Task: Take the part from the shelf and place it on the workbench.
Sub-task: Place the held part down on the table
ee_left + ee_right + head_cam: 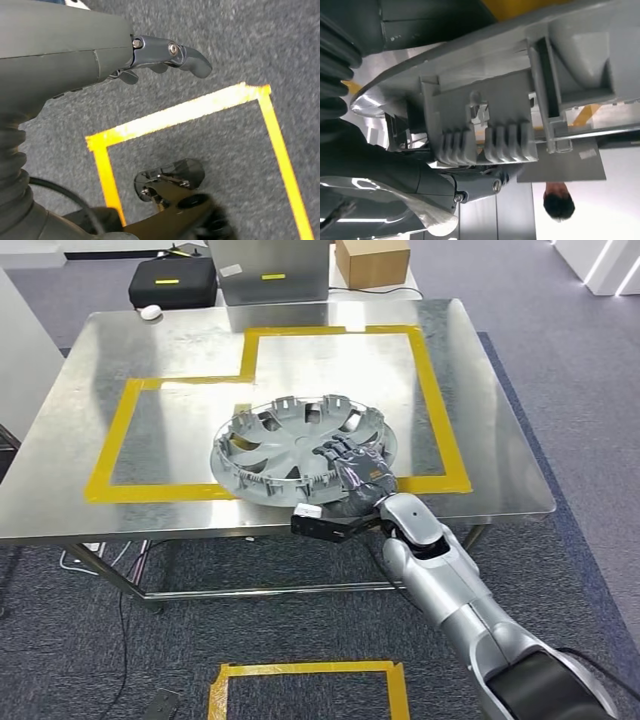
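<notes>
Right hand (355, 472) gripped the hubcap's (294, 445) near-right rim, holding it tilted over the workbench (490, 440) for set-down; left hand (166, 55) hung idle, fingers loosely apart, empty.

No legible text, brand, no. or sign in any view. Candidates checked:
- Black case (173, 282) beyond the surface (68, 470): yellow strip label, no characters resolvable.
- Grey box (269, 270) next to it: yellow strip plus a white sticker, both too small to read.
- Cardboard box (372, 261): plain faces, no print visible.
- Part (302, 445), seen close in the right wrist view: moulded ribs and clips, no embossed marks readable.
</notes>
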Robot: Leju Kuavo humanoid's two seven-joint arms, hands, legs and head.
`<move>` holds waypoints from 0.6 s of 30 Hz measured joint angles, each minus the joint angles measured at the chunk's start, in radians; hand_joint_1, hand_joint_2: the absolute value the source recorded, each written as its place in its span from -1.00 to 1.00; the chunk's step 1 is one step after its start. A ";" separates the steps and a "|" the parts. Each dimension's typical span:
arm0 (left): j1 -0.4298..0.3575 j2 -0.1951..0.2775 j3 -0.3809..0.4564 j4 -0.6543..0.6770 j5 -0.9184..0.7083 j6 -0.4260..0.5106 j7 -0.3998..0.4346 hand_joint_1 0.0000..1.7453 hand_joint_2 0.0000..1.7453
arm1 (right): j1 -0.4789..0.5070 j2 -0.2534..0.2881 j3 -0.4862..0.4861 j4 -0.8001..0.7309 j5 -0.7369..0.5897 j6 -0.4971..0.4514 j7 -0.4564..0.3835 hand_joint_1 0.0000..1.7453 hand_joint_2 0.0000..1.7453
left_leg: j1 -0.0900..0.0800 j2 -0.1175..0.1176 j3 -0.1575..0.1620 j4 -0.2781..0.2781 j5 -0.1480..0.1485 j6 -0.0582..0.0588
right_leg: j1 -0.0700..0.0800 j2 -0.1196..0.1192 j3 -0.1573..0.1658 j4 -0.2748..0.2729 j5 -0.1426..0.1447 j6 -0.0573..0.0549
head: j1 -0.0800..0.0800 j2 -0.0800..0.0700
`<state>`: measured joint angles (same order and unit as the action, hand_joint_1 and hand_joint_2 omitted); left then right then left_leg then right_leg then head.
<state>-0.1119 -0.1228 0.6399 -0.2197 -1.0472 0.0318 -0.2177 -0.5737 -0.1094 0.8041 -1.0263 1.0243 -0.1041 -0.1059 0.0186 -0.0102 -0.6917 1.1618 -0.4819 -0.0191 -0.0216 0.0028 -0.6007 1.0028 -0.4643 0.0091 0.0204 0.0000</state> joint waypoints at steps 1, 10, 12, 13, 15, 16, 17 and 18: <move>-0.001 0.000 0.000 0.000 0.002 0.007 -0.001 -1.00 -1.00 | -0.001 -0.002 -0.001 0.002 -0.016 0.024 0.000 -1.00 -1.00 | -0.001 0.000 0.030 -0.063 0.024 0.000 | 0.000 0.002 0.001 0.002 -0.003 0.005 | -0.001 0.000; 0.005 0.002 0.006 0.000 0.016 0.056 0.000 -1.00 -1.00 | -0.043 -0.051 -0.011 0.012 -0.229 0.231 -0.051 -1.00 -1.00 | -0.005 -0.001 0.073 -0.143 0.036 0.047 | 0.001 0.002 -0.080 0.166 -0.099 0.043 | 0.004 0.000; 0.010 0.002 0.011 0.000 0.020 0.059 -0.001 -1.00 -1.00 | -0.051 -0.069 -0.011 0.011 -0.277 0.261 -0.057 -1.00 -1.00 | -0.008 -0.001 0.074 -0.143 0.034 0.051 | 0.002 0.002 -0.137 0.280 -0.134 0.042 | 0.004 0.000; 0.013 0.001 0.013 0.000 0.021 0.060 -0.002 -1.00 -1.00 | -0.053 -0.077 -0.011 0.010 -0.305 0.277 -0.059 -1.00 -1.00 | -0.010 -0.002 0.075 -0.142 0.034 0.052 | 0.003 0.002 -0.145 0.291 -0.126 0.040 | 0.004 0.000; 0.017 0.001 0.017 0.000 0.021 0.064 -0.002 -1.00 -1.00 | -0.060 -0.095 -0.010 0.005 -0.362 0.310 -0.062 -1.00 -1.00 | -0.012 -0.003 0.077 -0.142 0.032 0.053 | 0.005 0.002 -0.108 0.203 -0.064 0.032 | 0.004 0.000; 0.017 0.001 0.019 0.000 0.020 0.066 -0.002 -1.00 -1.00 | -0.069 -0.105 -0.009 0.002 -0.391 0.330 -0.063 -1.00 -1.00 | -0.014 -0.003 0.077 -0.141 0.032 0.052 | 0.008 0.002 -0.076 0.134 -0.033 0.027 | 0.004 0.000; 0.017 0.000 0.020 0.000 0.018 0.067 -0.002 -1.00 -1.00 | -0.082 -0.114 -0.005 0.000 -0.417 0.353 -0.064 -1.00 -1.00 | -0.016 -0.003 0.076 -0.139 0.030 0.050 | 0.009 0.001 -0.045 0.071 -0.011 0.022 | 0.004 0.000; 0.017 0.000 0.021 0.000 0.016 0.068 -0.002 -1.00 -1.00 | -0.097 -0.123 0.001 -0.001 -0.444 0.381 -0.064 -1.00 -1.00 | -0.019 -0.002 0.074 -0.138 0.030 0.046 | 0.011 0.001 -0.024 0.032 -0.002 0.020 | 0.004 0.000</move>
<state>-0.0944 -0.1228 0.6608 -0.2197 -1.0308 0.1002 -0.2197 -0.6706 -0.2320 0.8052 -1.0271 0.5804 0.2765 -0.1696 -0.0001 -0.0124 -0.6173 1.0242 -0.4521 0.0271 -0.0108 0.0039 -0.6252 1.0344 -0.4662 0.0287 0.0241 0.0000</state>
